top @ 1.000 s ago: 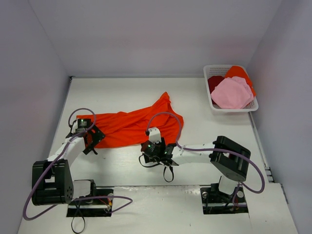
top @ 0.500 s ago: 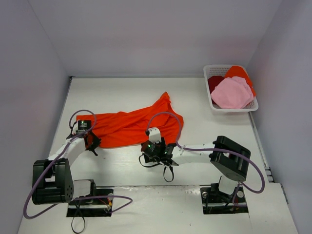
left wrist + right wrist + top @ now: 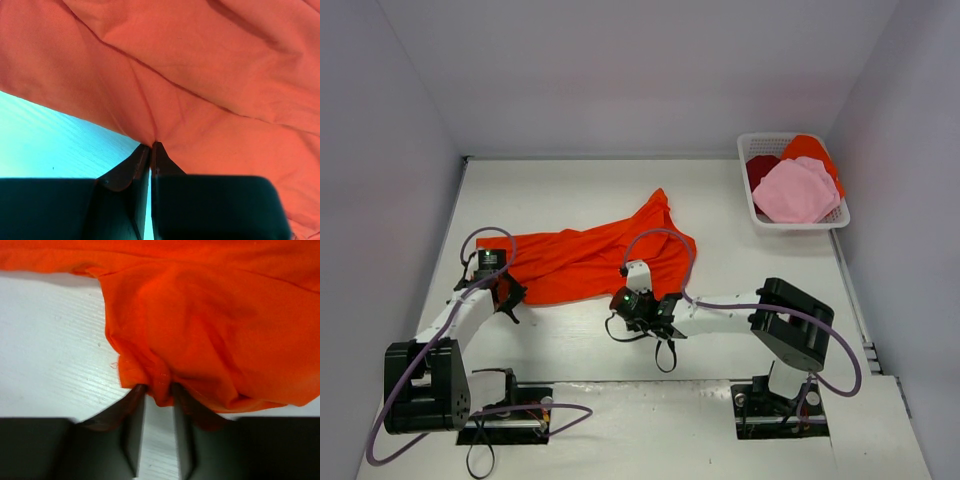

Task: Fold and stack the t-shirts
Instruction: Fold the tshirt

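Both the left tool [image 3: 151, 146] and right tool [image 3: 157, 391] pinch the near edge of the orange-red t-shirt [image 3: 585, 262], stretched lengthwise left-to-right.

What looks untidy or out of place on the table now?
The orange-red t-shirt lies crumpled and bunched across the table, not spread flat, with one corner peaked toward the back. The shirts in the basket are heaped unfolded.
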Motion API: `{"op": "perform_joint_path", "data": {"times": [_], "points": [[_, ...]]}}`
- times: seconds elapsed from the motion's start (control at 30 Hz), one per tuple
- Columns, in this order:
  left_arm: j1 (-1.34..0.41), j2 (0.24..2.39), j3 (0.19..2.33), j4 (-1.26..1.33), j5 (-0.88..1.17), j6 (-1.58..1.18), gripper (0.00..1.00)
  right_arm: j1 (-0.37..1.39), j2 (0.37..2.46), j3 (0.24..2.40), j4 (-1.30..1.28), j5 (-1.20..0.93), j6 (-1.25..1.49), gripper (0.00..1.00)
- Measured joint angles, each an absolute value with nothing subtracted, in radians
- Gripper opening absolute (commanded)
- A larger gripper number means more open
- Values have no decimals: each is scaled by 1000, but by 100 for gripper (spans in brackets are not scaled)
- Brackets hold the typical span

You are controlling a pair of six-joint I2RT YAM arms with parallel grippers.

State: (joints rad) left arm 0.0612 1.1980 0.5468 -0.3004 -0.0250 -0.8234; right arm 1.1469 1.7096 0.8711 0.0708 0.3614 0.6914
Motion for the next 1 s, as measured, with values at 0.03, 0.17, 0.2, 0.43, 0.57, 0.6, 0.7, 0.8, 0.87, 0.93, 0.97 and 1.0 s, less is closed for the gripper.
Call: {"op": "perform_joint_path", "data": {"times": [0.03, 0.17, 0.2, 0.43, 0.57, 0.6, 0.7, 0.8, 0.87, 0.93, 0.97, 1.0], "points": [[61, 1198, 547, -302, -25, -823, 0, 1147, 1711, 871, 72, 360, 694, 13], [61, 1198, 547, -303, -25, -822, 0, 1145, 1713, 871, 72, 362, 707, 0], [61, 1198, 547, -303, -25, -822, 0, 1145, 1713, 871, 73, 362, 707, 0], [61, 1196, 547, -310, -27, -818, 0, 1145, 1713, 871, 72, 362, 707, 0], [61, 1182, 547, -318, -34, -817, 0, 1145, 1713, 872, 71, 362, 706, 0], [61, 1178, 548, -321, -35, -816, 0, 1145, 1713, 874, 67, 362, 705, 0], [61, 1172, 561, -340, -41, -815, 0, 1145, 1712, 886, 34, 360, 697, 0], [61, 1172, 592, -356, -45, -815, 0, 1140, 1705, 904, -12, 360, 679, 0], [61, 1172, 615, -363, -45, -816, 0, 1137, 1695, 923, -42, 361, 666, 0], [61, 1170, 638, -369, -45, -817, 0, 1130, 1678, 950, -70, 364, 650, 0], [61, 1169, 649, -370, -45, -818, 0, 1125, 1668, 966, -80, 367, 641, 0], [61, 1167, 659, -371, -45, -818, 0, 1119, 1657, 982, -91, 370, 632, 0]]}}
